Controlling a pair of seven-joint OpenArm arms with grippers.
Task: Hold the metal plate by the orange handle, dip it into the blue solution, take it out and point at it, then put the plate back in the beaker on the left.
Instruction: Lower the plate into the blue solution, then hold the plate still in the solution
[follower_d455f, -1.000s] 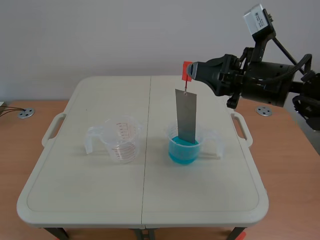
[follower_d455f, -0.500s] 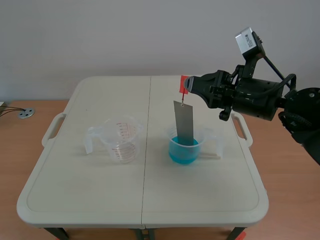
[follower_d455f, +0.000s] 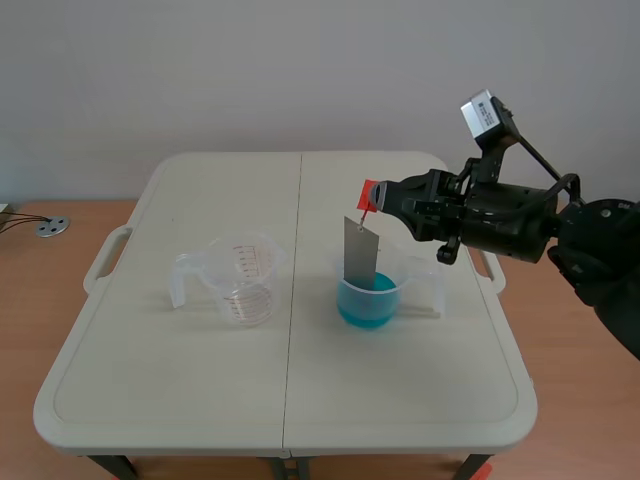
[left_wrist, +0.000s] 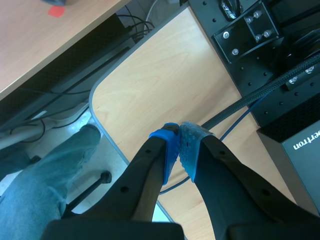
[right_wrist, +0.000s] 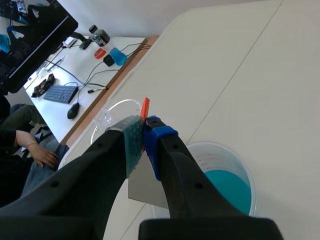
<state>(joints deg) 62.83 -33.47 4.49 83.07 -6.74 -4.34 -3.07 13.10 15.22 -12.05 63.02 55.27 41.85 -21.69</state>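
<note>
Orange handle (follower_d455f: 368, 191) pinched in the right gripper (right_wrist: 144, 133), the metal plate (follower_d455f: 359, 250) hangs into the beaker (follower_d455f: 405, 274) of blue solution (follower_d455f: 365, 306), seemingly reaching the liquid: the dip is in hand, and next calls for a straight lift.

The right arm (follower_d455f: 500, 215) is matt black and bulky, with a small grey box-shaped camera (follower_d455f: 482, 112) on a black bracket and thin black cables (follower_d455f: 545, 162) looping along its body; the right pincer (right_wrist: 144, 131) has two thick black fingers, one tipped with a blue pad (right_wrist: 159, 137), the other with a grey-green dotted pad (right_wrist: 131, 137). The left pincer (left_wrist: 178, 142) is built alike: thick black fingers; one bright blue tip (left_wrist: 167, 147); one pale dotted tip (left_wrist: 191, 150).
</note>
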